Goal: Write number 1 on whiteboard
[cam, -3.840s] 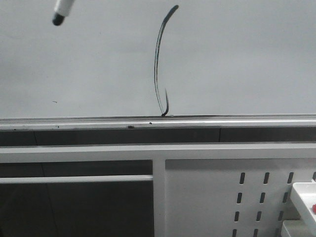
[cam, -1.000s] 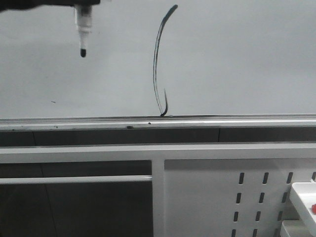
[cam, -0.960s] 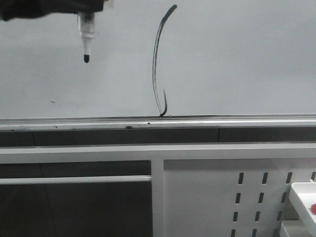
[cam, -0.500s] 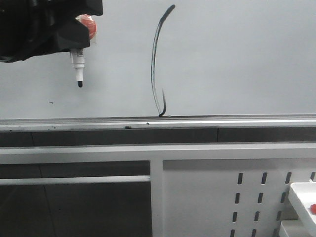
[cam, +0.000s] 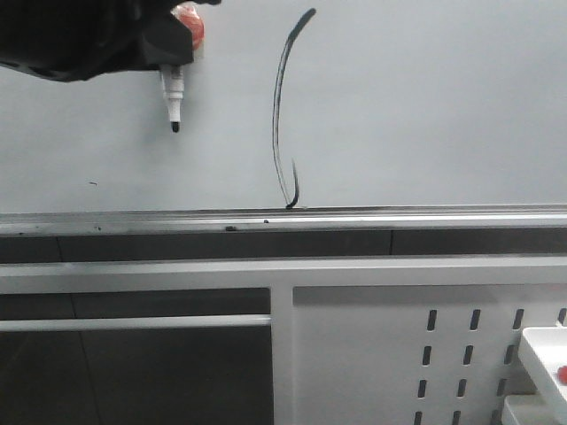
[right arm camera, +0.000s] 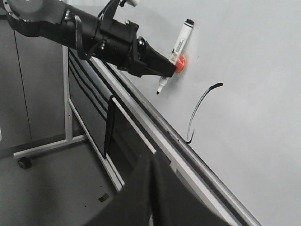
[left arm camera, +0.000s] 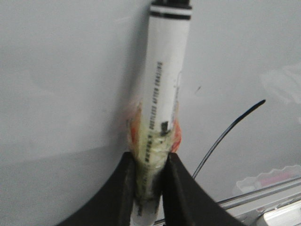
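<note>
The number 1 (cam: 282,106) is a tall, thin, curved black stroke on the whiteboard (cam: 425,106), hooked at its lower end just above the silver rail (cam: 399,219). It also shows in the left wrist view (left arm camera: 225,134) and the right wrist view (right arm camera: 200,110). My left gripper (cam: 168,53) is shut on a white marker (cam: 173,93) with an orange band, tip down and left of the stroke; whether the tip touches the board I cannot tell. The marker (left arm camera: 164,94) fills the left wrist view between the fingers. My right gripper (right arm camera: 151,188) is shut and empty, low beside the board's stand.
A white perforated metal panel (cam: 425,354) sits below the rail at the right. A white tray edge (cam: 545,354) with a red bit is at the lower right. The stand's legs and a caster (right arm camera: 23,162) rest on the grey floor.
My left gripper with the marker has come down into view and moved right toward the stroke. The stroke itself is unchanged.
</note>
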Controlling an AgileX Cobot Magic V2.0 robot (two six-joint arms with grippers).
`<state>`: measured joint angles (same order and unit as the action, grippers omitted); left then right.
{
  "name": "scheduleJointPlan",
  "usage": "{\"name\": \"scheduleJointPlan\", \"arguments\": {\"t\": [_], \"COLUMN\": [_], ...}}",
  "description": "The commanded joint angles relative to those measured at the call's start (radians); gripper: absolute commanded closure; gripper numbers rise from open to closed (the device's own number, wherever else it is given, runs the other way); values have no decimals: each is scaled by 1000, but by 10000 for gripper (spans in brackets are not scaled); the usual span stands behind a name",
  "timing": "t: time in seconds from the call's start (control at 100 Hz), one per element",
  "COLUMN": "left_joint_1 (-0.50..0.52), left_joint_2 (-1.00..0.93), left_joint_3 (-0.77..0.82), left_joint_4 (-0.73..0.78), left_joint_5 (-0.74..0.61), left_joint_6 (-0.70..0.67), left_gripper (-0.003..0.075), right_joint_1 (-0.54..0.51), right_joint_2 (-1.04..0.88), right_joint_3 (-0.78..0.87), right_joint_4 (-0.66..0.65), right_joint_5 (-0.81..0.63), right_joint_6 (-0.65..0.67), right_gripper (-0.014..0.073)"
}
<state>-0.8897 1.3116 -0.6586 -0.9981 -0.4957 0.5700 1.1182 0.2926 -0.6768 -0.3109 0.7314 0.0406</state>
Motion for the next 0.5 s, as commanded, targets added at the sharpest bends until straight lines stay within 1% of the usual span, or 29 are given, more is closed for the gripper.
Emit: {"name": "scheduleJointPlan", "arguments": {"t": [0.0,0.32,0.49], "left_joint_1": [2,4,43], "left_joint_2": [0,11,11], "left_joint_3": [-42,-54,-70], "left_joint_4": [23,23,21], "left_joint_5": [-37,-62,-42], "left_joint_6": [-10,-10,-10], "left_gripper": [740,740,740], "right_joint_1": [2,2,2], "right_joint_2": [12,12,12], "right_joint_3": [-22,-22,-22], "right_joint_4": [-29,-29,-29], "right_joint_5": [-80,-74,-74], "right_joint_6": [30,34,34], "right_gripper": [662,662,662]}}
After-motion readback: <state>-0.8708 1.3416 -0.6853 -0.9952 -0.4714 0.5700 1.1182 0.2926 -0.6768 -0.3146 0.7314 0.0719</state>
